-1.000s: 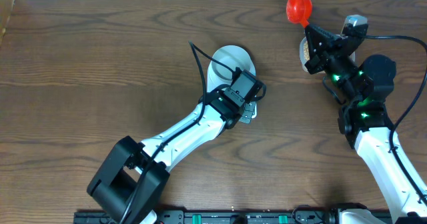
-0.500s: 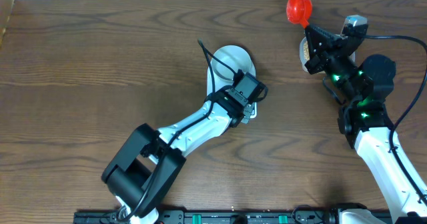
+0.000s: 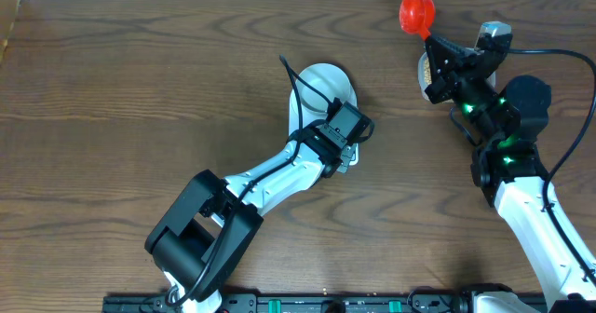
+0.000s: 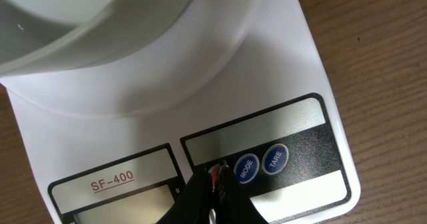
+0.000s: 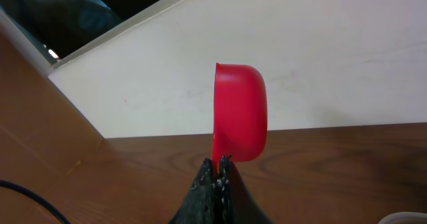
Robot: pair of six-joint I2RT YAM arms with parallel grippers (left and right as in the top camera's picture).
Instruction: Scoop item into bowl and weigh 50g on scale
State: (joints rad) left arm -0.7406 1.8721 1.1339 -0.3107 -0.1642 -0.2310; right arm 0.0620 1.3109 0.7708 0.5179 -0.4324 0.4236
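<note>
- Tabletop (image 3: 140,89) of dark wood fills your overhead view. Your left arm reaches from the bottom edge to the middle. Its left fingers (image 3: 343,145) are over the front edge of the scale (image 3: 347,161), which is mostly hidden. The pale bowl (image 3: 317,78) sits on the scale just behind them. At the far right, your right fingers (image 3: 437,45) hold a red scoop (image 3: 417,11) near the back edge. A patch of tan beans (image 3: 424,68) shows just beside that arm, and their container is largely hidden.
- Left wrist view: the left fingers are pressed together with nothing between them. Their tips are at the scale's dark panel, just left of the blue MODE button (image 4: 246,167). The TARE button (image 4: 275,159) is beside it. The bowl's rim fills the top of the view.
- Right wrist view: the right fingers are clamped on the scoop's handle. Its cup stands upright and edge-on against a white wall (image 5: 333,64). You cannot tell whether it holds beans.
</note>
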